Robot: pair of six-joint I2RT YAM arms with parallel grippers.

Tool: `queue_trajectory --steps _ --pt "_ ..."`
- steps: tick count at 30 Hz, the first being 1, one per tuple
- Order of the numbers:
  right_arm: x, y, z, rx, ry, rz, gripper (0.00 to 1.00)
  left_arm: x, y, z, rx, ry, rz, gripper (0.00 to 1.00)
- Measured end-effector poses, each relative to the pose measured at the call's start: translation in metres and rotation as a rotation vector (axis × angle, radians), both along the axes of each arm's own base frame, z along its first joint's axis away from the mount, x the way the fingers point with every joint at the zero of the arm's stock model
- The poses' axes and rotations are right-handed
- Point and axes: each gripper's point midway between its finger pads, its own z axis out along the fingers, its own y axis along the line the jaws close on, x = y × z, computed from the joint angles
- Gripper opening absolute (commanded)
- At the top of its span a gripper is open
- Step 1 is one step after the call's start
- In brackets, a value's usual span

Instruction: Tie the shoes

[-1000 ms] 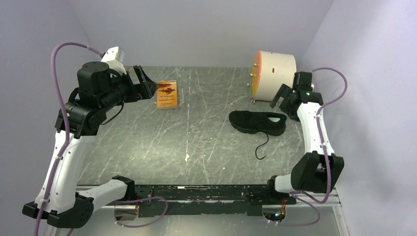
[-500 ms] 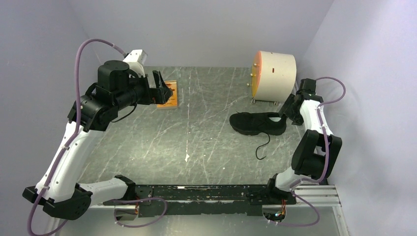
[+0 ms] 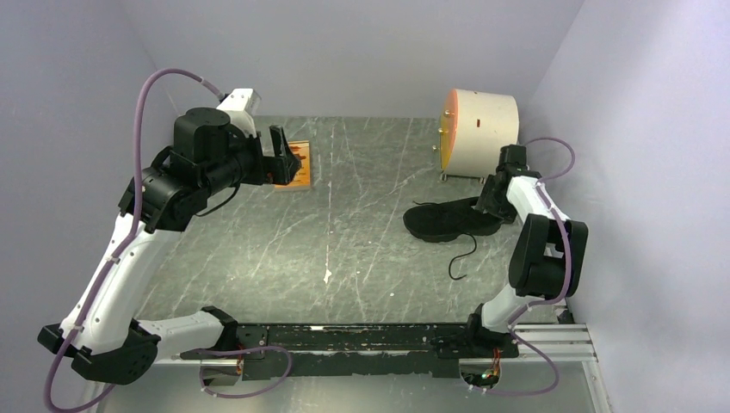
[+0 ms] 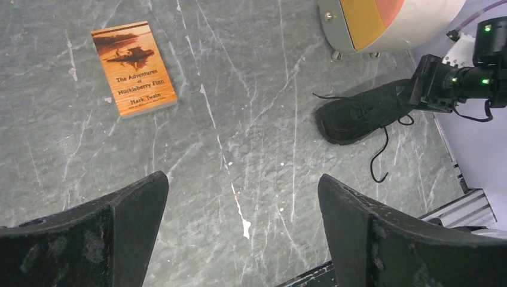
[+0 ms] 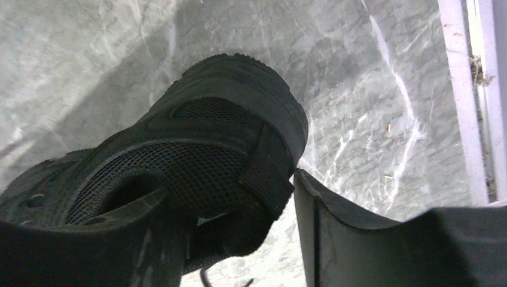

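Note:
The black shoe point(image 3: 443, 221) lies at the right of the table, toe pointing left and heel tipped up. My right gripper point(image 3: 488, 202) is at that heel. In the right wrist view the mesh heel collar point(image 5: 227, 137) sits between the fingers, and the right gripper point(image 5: 230, 188) is closing on it, one finger inside the opening and the other against the heel tab. A loose black lace point(image 3: 460, 258) trails toward the near edge. My left gripper point(image 3: 288, 159) hovers high at the back left, and the left gripper point(image 4: 242, 179) is open and holds nothing. The left wrist view also shows the shoe point(image 4: 359, 113).
An orange paperback book point(image 3: 293, 166) lies at the back left under the left arm. A cream drum with an orange face point(image 3: 478, 133) stands just behind the shoe. The right wall is close beside the right arm. A metal rail point(image 3: 361, 335) runs along the near edge.
My right gripper came down to the shoe's heel and is closing on it, and the shoe has tipped and turned slightly. The left arm swung right over the book, then held still.

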Motion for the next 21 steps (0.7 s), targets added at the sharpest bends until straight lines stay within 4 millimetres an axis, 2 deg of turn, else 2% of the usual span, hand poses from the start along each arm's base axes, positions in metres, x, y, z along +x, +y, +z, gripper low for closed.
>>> queue_trajectory --steps 2,4,6,9,12,14,16,21 --pt "0.001 0.003 -0.003 -0.02 0.011 0.009 0.45 -0.001 0.0 0.001 0.0 -0.001 -0.002 1.0" --pt "0.001 0.003 -0.001 -0.061 0.016 -0.006 0.21 -0.001 0.0 0.002 -0.001 -0.003 -0.002 1.0" --pt "-0.001 0.008 0.004 -0.095 0.013 -0.02 0.03 -0.001 -0.001 0.003 -0.002 -0.004 -0.002 1.0" --pt "-0.011 0.025 0.013 -0.13 -0.004 -0.051 0.0 0.0 -0.001 0.003 -0.001 -0.002 -0.002 1.0" --pt "-0.027 0.051 0.03 -0.16 -0.013 -0.046 0.0 0.003 -0.003 0.005 -0.003 -0.003 -0.002 1.0" --pt "-0.036 0.076 0.04 -0.18 -0.036 -0.024 0.0 0.005 -0.004 0.006 -0.005 -0.001 0.0 1.0" --pt "-0.046 0.111 0.048 -0.17 -0.073 0.012 0.0 0.006 -0.004 0.007 -0.002 0.001 0.004 1.0" --pt "-0.09 0.213 0.072 -0.067 -0.113 0.108 0.0 0.008 0.003 0.02 0.009 -0.016 0.042 1.0"
